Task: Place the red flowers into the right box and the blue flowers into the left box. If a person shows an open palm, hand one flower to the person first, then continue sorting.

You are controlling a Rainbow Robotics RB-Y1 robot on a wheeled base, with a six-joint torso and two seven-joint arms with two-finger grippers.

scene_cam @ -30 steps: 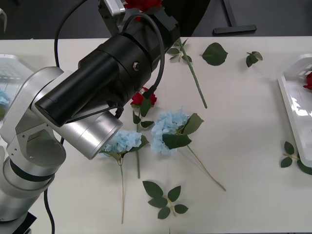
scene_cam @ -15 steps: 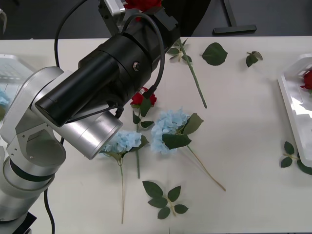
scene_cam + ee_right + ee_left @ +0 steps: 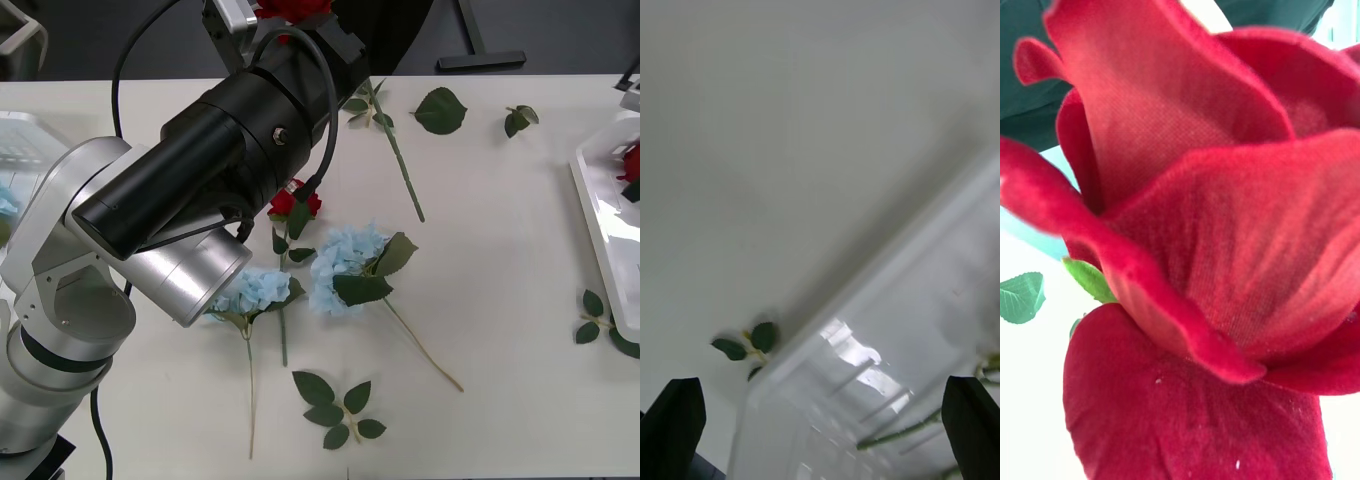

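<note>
A red rose (image 3: 1202, 247) is seen pressed close before the left tool (image 3: 290, 15), which is raised at the far edge of the tabletop (image 3: 500, 300); its fingers are clenched on the stem. The right tool (image 3: 820, 442) is held released above the right box (image 3: 887, 360), at the right edge of the tabletop, where a green stem (image 3: 902, 433) is already laid.

Near the middle of the tabletop two blue flowers (image 3: 345, 265) are lying side by side, with a small red rose (image 3: 292, 203) just beyond them. The raised rose's stem (image 3: 400, 165) hangs out from the left tool, and loose leaf sprigs (image 3: 335, 410) are scattered about. The left box (image 3: 20, 135) is at the left edge.

The flowers are judged light and soft, with cloth petals easily crushed. The thin, stiffer stem just below the head is judged the best place to be gripped.
</note>
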